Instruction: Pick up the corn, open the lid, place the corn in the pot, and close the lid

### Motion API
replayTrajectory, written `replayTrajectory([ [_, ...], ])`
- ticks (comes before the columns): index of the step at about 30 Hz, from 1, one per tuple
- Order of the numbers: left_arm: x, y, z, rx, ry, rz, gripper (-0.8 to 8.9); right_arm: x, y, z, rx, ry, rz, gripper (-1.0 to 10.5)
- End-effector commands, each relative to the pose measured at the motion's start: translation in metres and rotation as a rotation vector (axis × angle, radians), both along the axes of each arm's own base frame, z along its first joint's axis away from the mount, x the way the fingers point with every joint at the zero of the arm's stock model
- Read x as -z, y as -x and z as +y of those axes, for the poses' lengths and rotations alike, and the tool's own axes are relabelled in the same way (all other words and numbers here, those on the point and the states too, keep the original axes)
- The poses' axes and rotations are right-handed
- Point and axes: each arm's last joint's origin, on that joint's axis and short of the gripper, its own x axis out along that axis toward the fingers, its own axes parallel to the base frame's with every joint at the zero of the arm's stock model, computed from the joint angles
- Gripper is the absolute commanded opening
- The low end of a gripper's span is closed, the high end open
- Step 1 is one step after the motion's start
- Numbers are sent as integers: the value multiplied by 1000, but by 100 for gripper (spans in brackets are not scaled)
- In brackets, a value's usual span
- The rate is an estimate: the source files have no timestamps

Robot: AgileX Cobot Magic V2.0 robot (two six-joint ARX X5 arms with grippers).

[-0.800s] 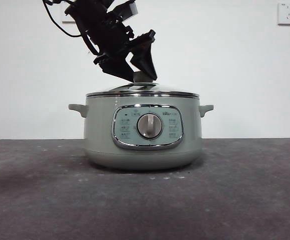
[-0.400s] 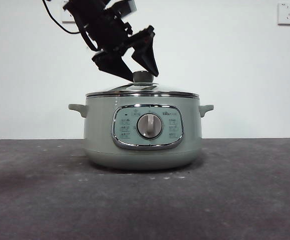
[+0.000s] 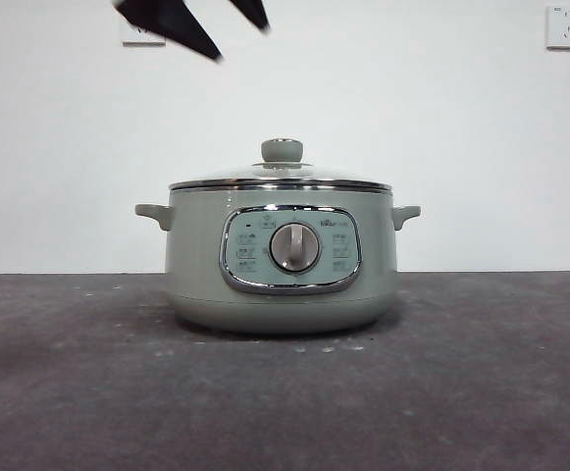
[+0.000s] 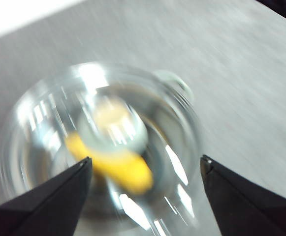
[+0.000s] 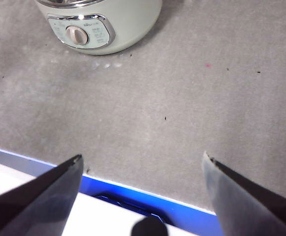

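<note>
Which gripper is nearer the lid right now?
Left. The left gripper hangs open above the lid, which sits on the pot, corn visible through the glass. The right gripper is off over the table's near edge, empty.

Pale sage-green pot [image 3: 281,265], chrome-framed panel, silver dial [image 3: 294,246]. The glass lid [image 3: 280,179] has a steel rim and a sage knob [image 3: 282,150]. Through it glows orange-yellow corn [image 4: 114,163]. The table [image 3: 481,392] is mottled dark grey; black jaw tips show at eleven o'clock.

The pot [image 3: 281,280] looks smooth, satin green, with chrome trim. The lid [image 3: 281,180] is glossy glass, steel-rimmed. The worktop [image 3: 481,383] is matt, rough grey.
</note>
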Motion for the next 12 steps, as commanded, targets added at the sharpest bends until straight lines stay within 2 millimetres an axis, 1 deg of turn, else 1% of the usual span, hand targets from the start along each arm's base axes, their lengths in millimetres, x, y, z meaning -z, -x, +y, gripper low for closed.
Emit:
replayTrajectory([
  [1,-16,29,12,5,0,30,374,4,1,-1,-2,26,22,409],
  [2,-18,34,15,6,-5,41,374,4,1,-1,-3,28,21,409],
  [4,-28,52,24,7,-9,48,374,4,1,-1,-3,28,21,409],
  [7,-38,74,36,7,-13,55,374,4,1,-1,-3,28,21,409],
  [10,-44,90,45,7,-15,59,374,4,1,-1,-3,27,21,409],
  [12,-47,97,49,7,-15,59,374,4,1,-1,-3,27,21,409],
])
